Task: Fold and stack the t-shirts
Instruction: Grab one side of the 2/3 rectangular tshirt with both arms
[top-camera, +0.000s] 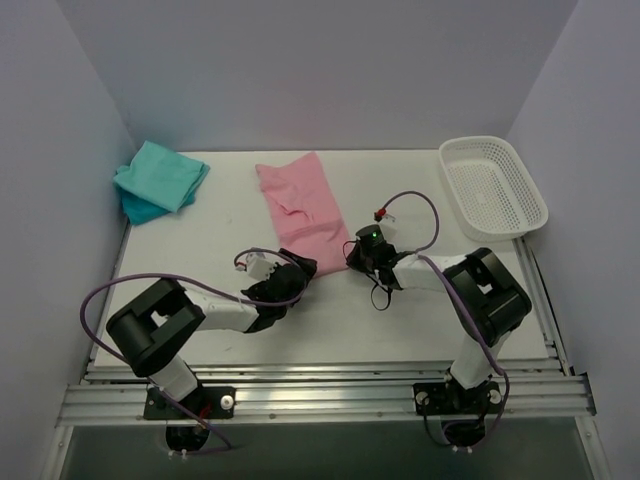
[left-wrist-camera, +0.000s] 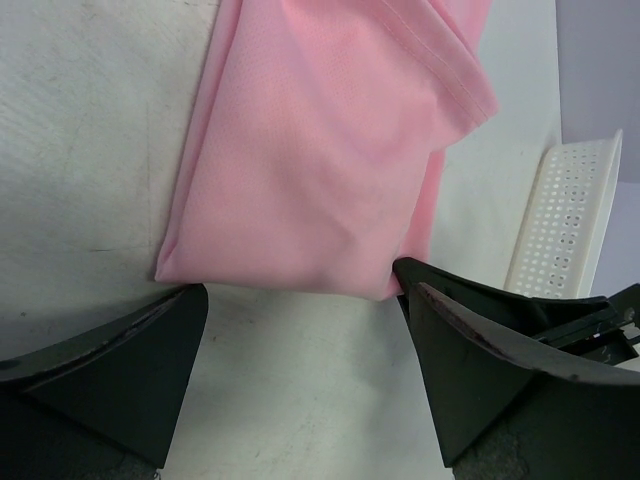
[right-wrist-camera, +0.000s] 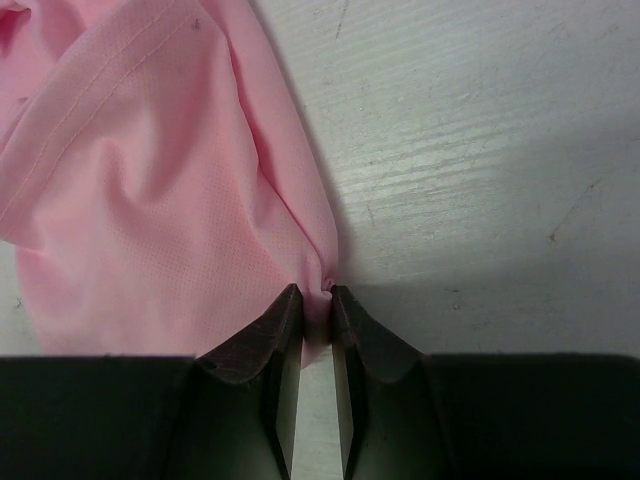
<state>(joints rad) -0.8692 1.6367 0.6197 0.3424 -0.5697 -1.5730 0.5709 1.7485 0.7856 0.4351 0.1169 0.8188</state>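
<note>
Right wrist view showed the right gripper (right-wrist-camera: 315, 292) pinched narrow on a corner of the light pink cloth t-shirt (right-wrist-camera: 150, 200). The left gripper (left-wrist-camera: 298, 285) gaped wide at its hem. The pink shirt, mid-frame from above, looked half folded and not yet stacked on the teal cloth t-shirts (top-camera: 160, 178) at upper left.

We see a white table (top-camera: 400, 330) boxed in by three plain, pale walls: a back wall (top-camera: 320, 70), a left wall (top-camera: 50, 200) and a right wall (top-camera: 600, 120), all faintly lavender under soft, even light. Up close, the table looks scuffed and scratched. A ribbed aluminium rail (top-camera: 330, 395) runs along its near edge.
</note>
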